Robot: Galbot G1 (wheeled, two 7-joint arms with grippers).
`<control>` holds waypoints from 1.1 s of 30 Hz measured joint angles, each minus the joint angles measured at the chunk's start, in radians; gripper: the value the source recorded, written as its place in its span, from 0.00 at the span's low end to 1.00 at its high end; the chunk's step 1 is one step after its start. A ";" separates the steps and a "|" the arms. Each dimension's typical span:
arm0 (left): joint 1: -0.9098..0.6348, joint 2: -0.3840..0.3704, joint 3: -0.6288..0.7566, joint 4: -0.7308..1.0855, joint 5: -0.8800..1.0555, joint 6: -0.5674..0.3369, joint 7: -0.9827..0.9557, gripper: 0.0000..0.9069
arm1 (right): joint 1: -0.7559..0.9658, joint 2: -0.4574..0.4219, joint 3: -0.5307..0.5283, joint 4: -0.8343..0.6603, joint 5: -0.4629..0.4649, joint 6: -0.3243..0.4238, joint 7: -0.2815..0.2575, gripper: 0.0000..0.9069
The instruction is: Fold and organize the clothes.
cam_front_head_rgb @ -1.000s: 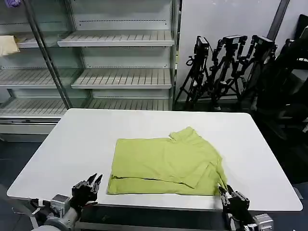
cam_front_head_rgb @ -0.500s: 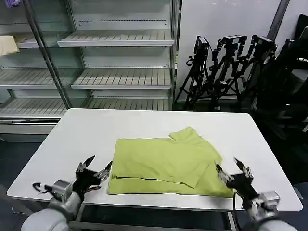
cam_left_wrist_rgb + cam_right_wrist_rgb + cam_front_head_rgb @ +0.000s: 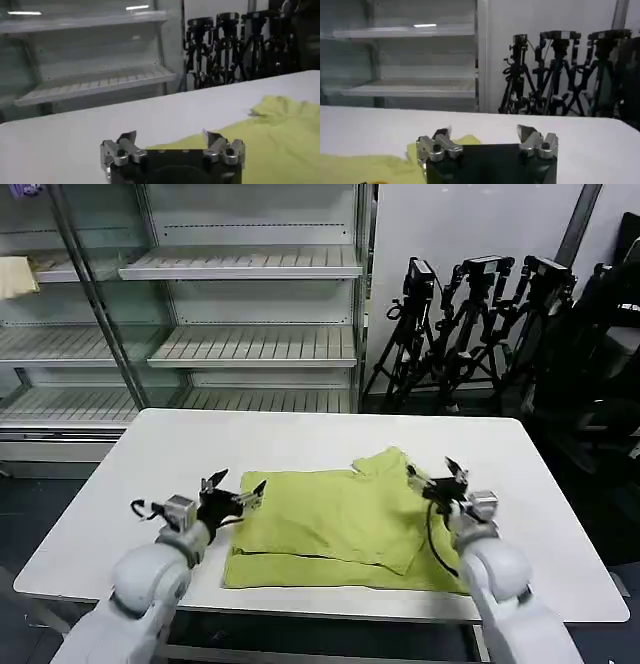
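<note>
- The lime-green T-shirt (image 3: 345, 529) lies partly folded on the white tabletop (image 3: 180, 454), nearer the robot's edge than the far edge, with a sleeve sticking up toward the far right corner of the garment.
- A folded-over layer covers most of the T-shirt; a lower layer shows as a strip along the edge nearest the robot.
- The left hand (image 3: 232, 496) is at the T-shirt's left edge, near its far-left corner, fingers spread wide apart and holding nothing.
- In the left wrist view the left hand (image 3: 170, 145) has both fingertips (image 3: 127, 142) clear of each other, with bare tabletop (image 3: 75, 135) and the edge of the T-shirt (image 3: 280, 130) showing beyond them; neither fingertip touches the cloth.
- The right hand (image 3: 436, 476) is over the T-shirt's far-right part, just beside the raised sleeve, fingers wide apart and empty.
- In the right wrist view the right hand (image 3: 485, 139) is likewise spread open, with the T-shirt (image 3: 370, 167) on one side of it and tabletop (image 3: 590, 140) beyond.
- Behind the tabletop stand empty slatted shelves (image 3: 240, 349) and a cluster of black tripods (image 3: 480, 334).
</note>
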 measured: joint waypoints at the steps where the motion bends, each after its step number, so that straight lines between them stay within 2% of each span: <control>1: -0.015 0.000 0.007 0.021 -0.006 0.000 0.003 1.00 | 0.021 0.005 -0.009 -0.024 -0.003 -0.001 0.003 1.00; 13: -0.111 -0.019 0.035 0.207 -0.048 0.002 0.042 1.00 | 0.195 0.073 -0.078 -0.261 -0.023 -0.019 0.024 1.00; 24: -0.151 -0.021 0.039 0.273 -0.077 0.002 0.043 1.00 | 0.251 0.122 -0.108 -0.371 -0.018 -0.053 0.040 1.00; 25: -0.153 -0.022 0.040 0.275 -0.078 0.002 0.043 1.00 | 0.253 0.123 -0.109 -0.374 -0.015 -0.056 0.042 0.73; 26: -0.153 -0.022 0.042 0.277 -0.078 0.002 0.043 1.00 | 0.255 0.123 -0.111 -0.376 -0.013 -0.058 0.044 0.19; 27: -0.153 -0.022 0.044 0.279 -0.078 0.002 0.043 0.58 | 0.256 0.123 -0.113 -0.379 -0.011 -0.062 0.045 0.00; 29: -0.152 -0.021 0.047 0.281 -0.079 0.002 0.045 0.02 | 0.257 0.123 -0.114 -0.381 -0.005 -0.068 0.046 0.00; 33: -0.149 -0.021 0.048 0.284 -0.081 0.002 0.049 0.01 | 0.257 0.126 -0.114 -0.387 0.005 -0.073 0.041 0.00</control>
